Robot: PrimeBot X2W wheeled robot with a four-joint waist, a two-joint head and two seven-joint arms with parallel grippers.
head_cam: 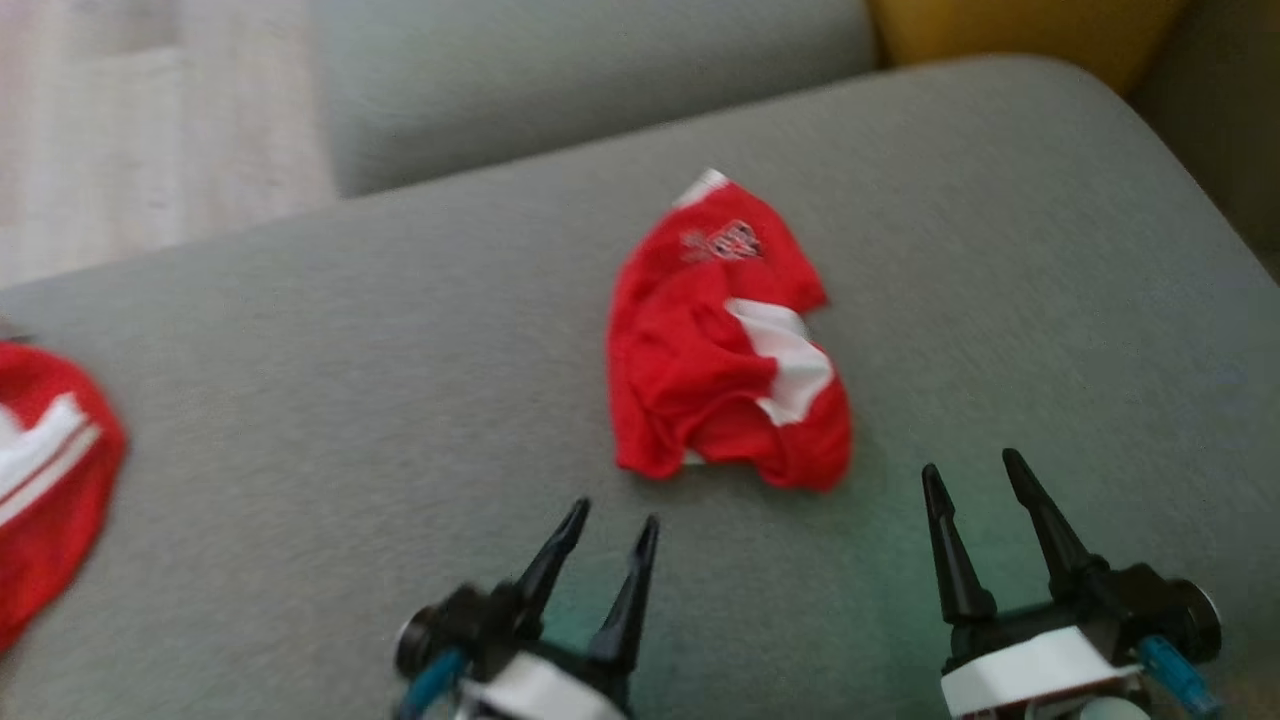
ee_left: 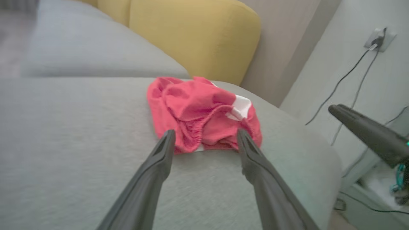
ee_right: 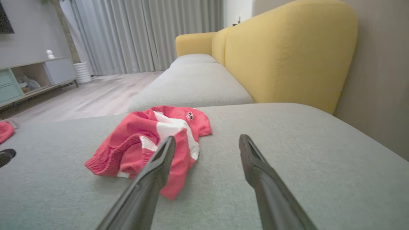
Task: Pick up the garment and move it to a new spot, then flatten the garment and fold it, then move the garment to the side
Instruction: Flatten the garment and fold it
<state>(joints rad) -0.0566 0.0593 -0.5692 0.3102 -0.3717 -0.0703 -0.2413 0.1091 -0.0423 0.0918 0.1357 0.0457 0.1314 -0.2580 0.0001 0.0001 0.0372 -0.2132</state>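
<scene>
A crumpled red garment (head_cam: 720, 350) with white panels and a small printed logo lies bunched on the grey sofa cushion (head_cam: 350, 400). My left gripper (head_cam: 612, 518) is open, short of the garment's near left edge, nothing between its fingers. My right gripper (head_cam: 975, 470) is open too, just right of the garment's near corner. In the left wrist view the garment (ee_left: 198, 111) sits just beyond the gripper (ee_left: 204, 135), elastic waistband facing me. In the right wrist view the garment (ee_right: 147, 140) lies left of the gripper (ee_right: 207, 140), whose left finger overlaps its edge.
A second red and white garment (head_cam: 45, 470) lies at the cushion's left edge. A yellow backrest (ee_right: 287, 51) rises behind the sofa, and another grey seat cushion (ee_right: 191, 83) continues beyond. Wooden floor (head_cam: 120, 120) lies off the far left. Cables and a wall socket (ee_left: 380, 38) lie past the sofa's end.
</scene>
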